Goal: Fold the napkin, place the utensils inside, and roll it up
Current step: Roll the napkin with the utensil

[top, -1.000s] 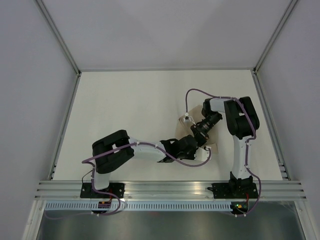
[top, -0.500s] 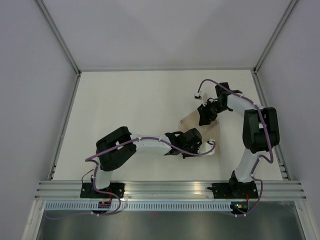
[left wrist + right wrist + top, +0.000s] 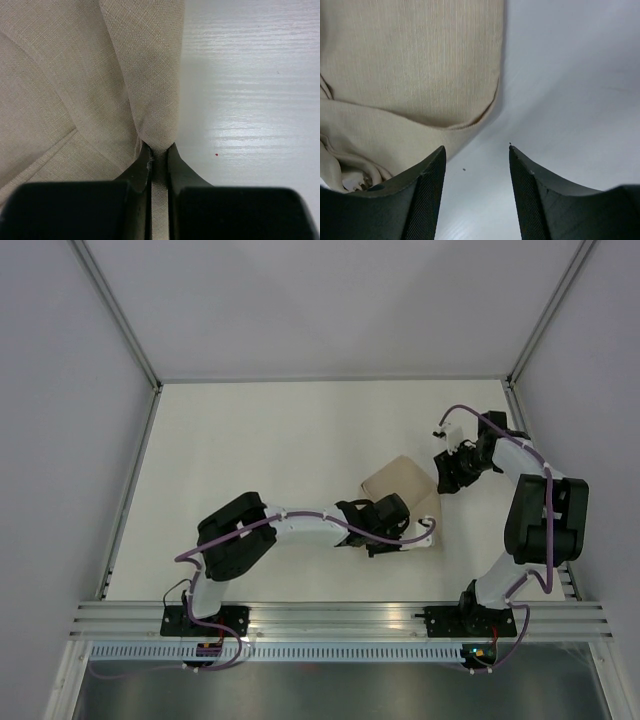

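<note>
The beige napkin [image 3: 395,480] lies crumpled and partly folded on the white table, right of centre. It fills the left of the left wrist view [image 3: 90,75] and the upper left of the right wrist view [image 3: 415,65]. My left gripper [image 3: 392,523] is shut on an edge of the napkin, with a fold of cloth pinched between its jaws [image 3: 159,152]. My right gripper [image 3: 447,478] is open and empty beside the napkin's right edge, over bare table [image 3: 476,150]. No utensils are in view.
The white table [image 3: 260,450] is bounded by a metal frame and grey walls on three sides. Purple cables run along both arms. The left arm stretches across the near middle of the table towards the napkin.
My right gripper has let go of the napkin and swung away to the right and back. The napkin now lies more spread out. My left gripper has stayed nearly in place, still holding the cloth.
</note>
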